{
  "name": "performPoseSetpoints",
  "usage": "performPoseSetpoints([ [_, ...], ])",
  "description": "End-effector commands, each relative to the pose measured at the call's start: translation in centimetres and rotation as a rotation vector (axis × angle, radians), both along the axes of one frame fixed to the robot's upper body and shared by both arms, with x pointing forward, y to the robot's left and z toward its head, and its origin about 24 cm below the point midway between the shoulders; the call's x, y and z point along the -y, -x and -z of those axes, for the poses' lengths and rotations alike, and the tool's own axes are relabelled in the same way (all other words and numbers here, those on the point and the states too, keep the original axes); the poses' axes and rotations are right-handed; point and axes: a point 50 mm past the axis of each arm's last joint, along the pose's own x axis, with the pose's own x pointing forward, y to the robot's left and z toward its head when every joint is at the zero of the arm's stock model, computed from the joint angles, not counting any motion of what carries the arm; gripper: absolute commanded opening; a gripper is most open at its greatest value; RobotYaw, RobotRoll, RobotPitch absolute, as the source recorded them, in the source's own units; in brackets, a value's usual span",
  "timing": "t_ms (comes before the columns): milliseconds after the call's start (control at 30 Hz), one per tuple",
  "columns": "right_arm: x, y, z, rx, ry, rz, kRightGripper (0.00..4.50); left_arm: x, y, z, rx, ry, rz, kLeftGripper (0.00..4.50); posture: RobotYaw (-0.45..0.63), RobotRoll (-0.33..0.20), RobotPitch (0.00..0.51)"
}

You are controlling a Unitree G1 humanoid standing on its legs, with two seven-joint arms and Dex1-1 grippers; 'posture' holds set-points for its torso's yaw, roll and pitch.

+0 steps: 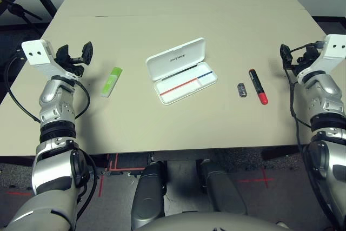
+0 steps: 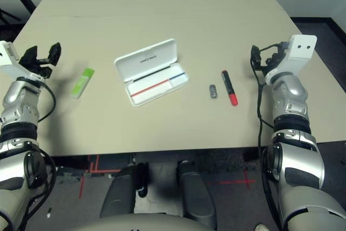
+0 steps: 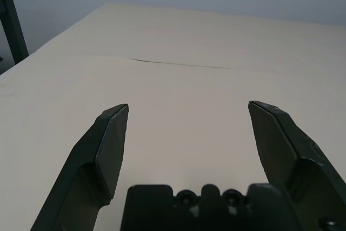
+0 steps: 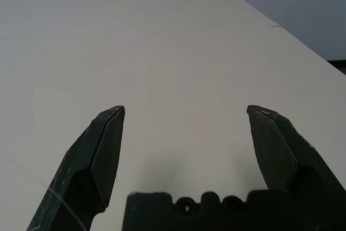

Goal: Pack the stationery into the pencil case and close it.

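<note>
Both claws, left [image 1: 74, 53] and right [image 2: 261, 53], gape empty; pencil case [image 1: 181, 71] lies open, packing unstarted: green marker [image 1: 112, 81] at nine o'clock, pen [image 1: 258, 86] at three.

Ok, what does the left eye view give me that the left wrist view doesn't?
Left eye alone: the open case, green marker, grey block, black-and-red pen and right gripper, all apart on the table. Left wrist alone: a close look between its black fingers, nothing there. Both: the left gripper open over bare table.
</note>
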Motion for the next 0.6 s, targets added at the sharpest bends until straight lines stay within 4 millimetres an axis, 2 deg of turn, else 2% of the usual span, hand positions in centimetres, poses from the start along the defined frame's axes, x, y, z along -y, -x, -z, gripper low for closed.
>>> performPoseSetpoints([
  [33, 0.2, 0.0, -0.3, 0.010, -0.003, 0.005, 4.50, -0.1, 0.2, 0.4, -0.009, 0.000, 0.003, 4.46, -0.12, 0.000, 0.188],
  [367, 0.0, -0.4, -0.8, 0.006, 0.004, -0.035, 4.50, -0.2, 0.6, 0.6, -0.004, -0.001, -0.003, 4.46, -0.10, 0.000, 0.186],
  [600, -1.1, -0.2, -1.6, -0.053, 0.065, -0.287, 4.50, -0.6, 1.2, 0.4, -0.010, -0.028, 0.027, 4.46, -0.11, 0.000, 0.192],
])
